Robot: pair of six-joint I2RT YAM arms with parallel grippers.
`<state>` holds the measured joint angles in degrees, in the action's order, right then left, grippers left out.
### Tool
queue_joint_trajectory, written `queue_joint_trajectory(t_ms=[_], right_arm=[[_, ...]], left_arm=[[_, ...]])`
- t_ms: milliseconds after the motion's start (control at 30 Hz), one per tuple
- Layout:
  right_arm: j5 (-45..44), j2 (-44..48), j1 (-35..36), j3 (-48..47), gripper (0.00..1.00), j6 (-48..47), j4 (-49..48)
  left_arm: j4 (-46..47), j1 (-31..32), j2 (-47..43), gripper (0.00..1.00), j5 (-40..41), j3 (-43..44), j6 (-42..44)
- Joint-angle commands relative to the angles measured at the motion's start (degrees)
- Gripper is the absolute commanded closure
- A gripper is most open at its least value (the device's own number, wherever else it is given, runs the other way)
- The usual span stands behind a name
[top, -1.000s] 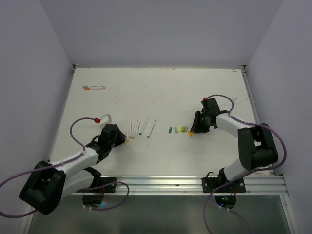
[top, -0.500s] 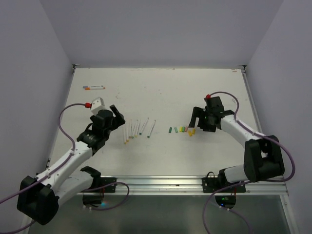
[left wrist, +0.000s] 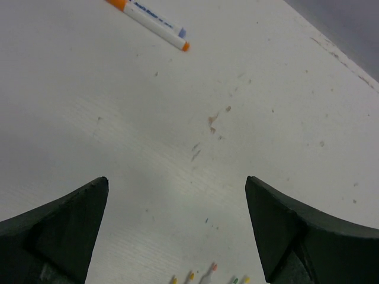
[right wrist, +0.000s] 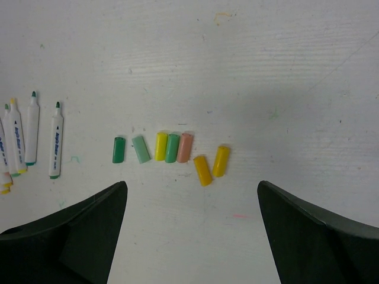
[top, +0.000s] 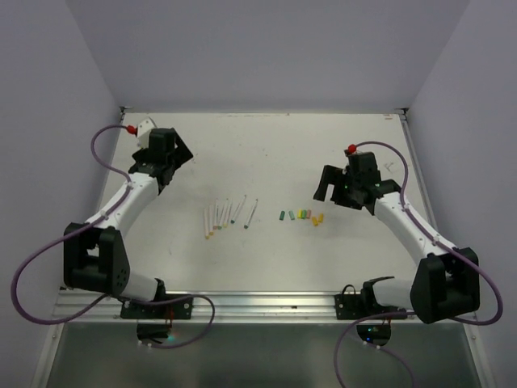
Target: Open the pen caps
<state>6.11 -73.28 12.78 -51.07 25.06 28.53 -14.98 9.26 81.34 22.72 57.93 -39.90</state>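
The left arm stretches away from its base toward the far left corner of the tabletop [top: 323, 145], elbow bent and wrist turned toward the middle. The right arm rises from its base and angles inward, with its wrist over the right half of the tabletop, just right of the caps.

The left pincer [left wrist: 177, 236] is released. Its two dark fingers [left wrist: 53, 231] stand wide apart with only bare surface between them. The right pincer [right wrist: 189, 231] is also released and grasps nothing. Its fingers [right wrist: 71, 236] are spread on either side of the cap row, above it and not touching.

There are seven pen caps [right wrist: 172, 148] on the tabletop near the centre, right of the pens. Five lie side by side in a row: dark green, pale green, yellow, green and pink. Two more yellow ones lie just right of that row and slightly nearer the arms.

The uncapped pens [top: 230, 213] lie in a loose fan left of the caps, tips pointing away from the arms. About six can be made out from above, though the exact count is hard to tell.

Two pens side by side, one white with orange at both ends and one with a blue end, lie well apart near the far left edge, beyond the left pincer.
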Motion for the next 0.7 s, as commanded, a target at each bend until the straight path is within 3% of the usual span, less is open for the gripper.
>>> queue_joint_trajectory(t_ms=[0, 367, 667], right_arm=[[1.7, 1.7, -0.1, -0.3, 0.04, 0.2, 0.1], [5.0, 2.6, 0.1, 1.8, 0.04, 0.8, -4.5], [6.6, 0.9, 0.5, 3.2, 0.04, -0.1, -5.6]], left_arm=[[-4.1, -1.1, 5.5, 0.00, 8.6, 11.2, -0.4], [-7.7, -4.2, 32.1, 0.00, 16.0, 34.2, -0.4], [2.1, -4.3, 41.3, 0.00, 17.1, 39.6, 6.6]])
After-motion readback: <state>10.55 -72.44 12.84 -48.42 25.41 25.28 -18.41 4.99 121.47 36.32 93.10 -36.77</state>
